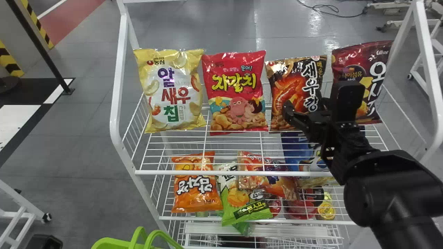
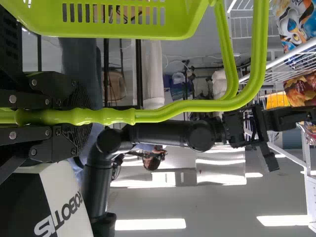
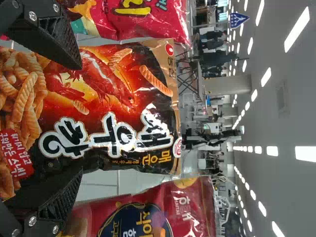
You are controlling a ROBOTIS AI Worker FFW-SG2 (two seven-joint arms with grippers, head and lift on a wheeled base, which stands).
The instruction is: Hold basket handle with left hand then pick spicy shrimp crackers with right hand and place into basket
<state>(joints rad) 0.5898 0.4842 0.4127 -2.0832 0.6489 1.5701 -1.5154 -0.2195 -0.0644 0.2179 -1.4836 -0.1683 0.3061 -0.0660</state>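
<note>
The spicy shrimp crackers [image 1: 294,81], a black and orange bag, stand upright on the top shelf. My right gripper [image 1: 317,97] is open in front of that bag. In the right wrist view, the fingers of my right gripper [image 3: 79,118] are spread over the shrimp cracker bag [image 3: 113,98], one toward each side edge; contact cannot be told. My left gripper [image 2: 81,116] is shut on the green handle [image 2: 197,107] of the basket [image 2: 148,30]. In the head view, the green basket [image 1: 112,244] is at the bottom edge, left of the rack.
On the top shelf, a red bag [image 1: 237,93] stands left of the crackers, a yellow bag [image 1: 173,90] farther left, and a dark red bag [image 1: 367,62] to the right. The white rack [image 1: 116,103] has raised side frames. Several snacks, including an orange bag [image 1: 197,188], lie below.
</note>
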